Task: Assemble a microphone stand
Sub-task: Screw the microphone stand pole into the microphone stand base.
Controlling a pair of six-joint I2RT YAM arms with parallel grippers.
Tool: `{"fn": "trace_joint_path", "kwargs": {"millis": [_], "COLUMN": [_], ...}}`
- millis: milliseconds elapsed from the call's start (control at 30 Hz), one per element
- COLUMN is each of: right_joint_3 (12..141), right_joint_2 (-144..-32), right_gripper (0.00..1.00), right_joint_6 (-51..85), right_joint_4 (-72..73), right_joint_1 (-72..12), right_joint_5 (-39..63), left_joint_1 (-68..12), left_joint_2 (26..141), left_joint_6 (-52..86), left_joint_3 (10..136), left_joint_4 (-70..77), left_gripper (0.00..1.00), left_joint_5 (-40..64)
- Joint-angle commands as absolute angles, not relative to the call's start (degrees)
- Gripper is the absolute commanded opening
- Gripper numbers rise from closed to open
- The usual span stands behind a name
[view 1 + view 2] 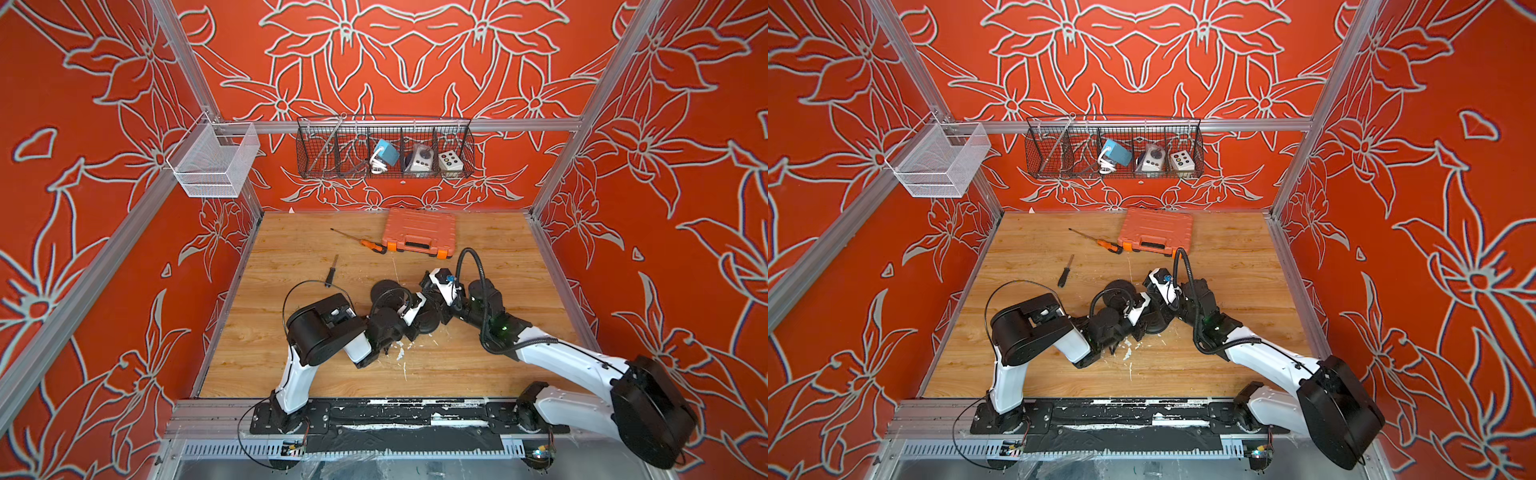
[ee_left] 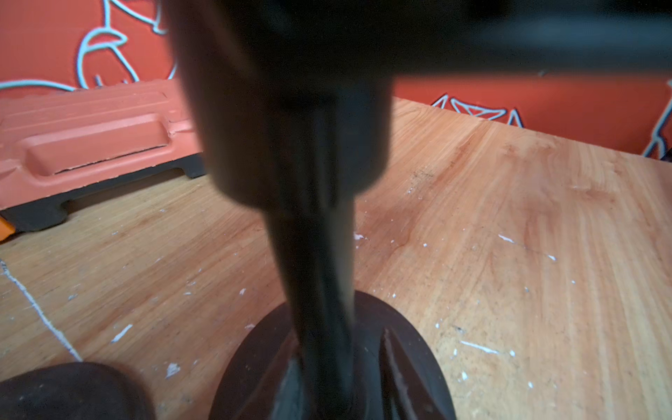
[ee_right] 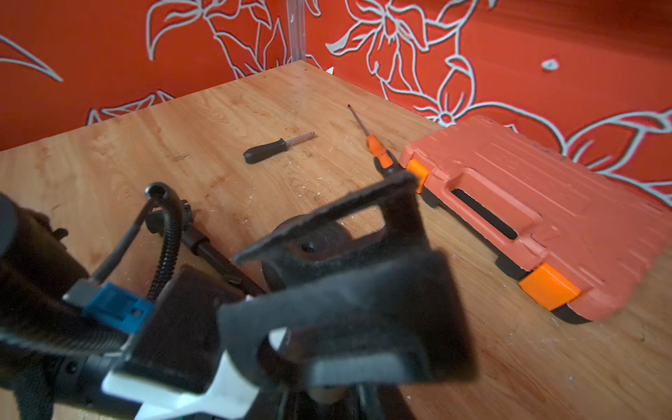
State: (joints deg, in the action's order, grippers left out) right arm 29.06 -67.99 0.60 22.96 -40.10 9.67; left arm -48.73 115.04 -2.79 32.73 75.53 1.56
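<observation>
– Two arms meet over the middle of your tabletop (image 1: 291, 365), operator, and your stand is in the knot between them.
– Right. Your stand base (image 2: 425, 363) sits flat on the wood there. In the left wrist view a dark pole (image 2: 316, 269) rises out of its centre, close to the lens and blurred. In both top views your arms cover most of it.
– You also have a second black disc (image 1: 382, 286) just beside the base, on the side toward the back wall. From your right wrist you can see a small hole in its face.
– Your right tool (image 3: 327, 280) reaches in over those discs. Its two black fingers stand near each other, but the blur hides the gap, so I cannot tell whether they pinch anything.
– Your left tool (image 1: 428, 309) is hard to see. From above it is buried under the right wrist, and its own camera gives you mostly the pole. It is part open.
– At the back of your tabletop the orange case (image 1: 419, 230) lies closed, with an orange-handled screwdriver (image 1: 368, 243) just beside its near corner.
– And your black-handled screwdriver (image 1: 331, 272) lies alone, apart from both, between the case and your left arm.
</observation>
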Motion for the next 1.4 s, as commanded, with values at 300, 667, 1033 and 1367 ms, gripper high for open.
{"fn": "trace_joint_path", "kwargs": {"millis": [300,667,1033,1367], "right_joint_3": [25.46,28.11,38.74,41.21], "right_joint_2": [-71.51,-68.42,-73.68,-77.11], "right_gripper": [0.0,0.4,0.58,0.33], "right_joint_6": [4.77,-3.49,-15.89,-16.82], "right_joint_4": [16.07,16.11,9.52,11.58], "right_joint_1": [-44.23,-36.66,-27.21,-26.98], "right_joint_5": [0.16,20.85,44.9,44.7], "left_joint_1": [-48.43,-48.42,-48.51,-48.65], "left_joint_2": [116.03,118.66,118.08,118.63], "left_joint_6": [-3.97,-0.83,-0.53,-0.35], "left_joint_3": [36.6,31.61,30.32,30.62], "left_joint_4": [76.08,79.62,78.61,78.66], "left_gripper": [0.22,0.08,0.07,0.08], "left_joint_5": [-0.38,-1.23,0.22,1.38]}}
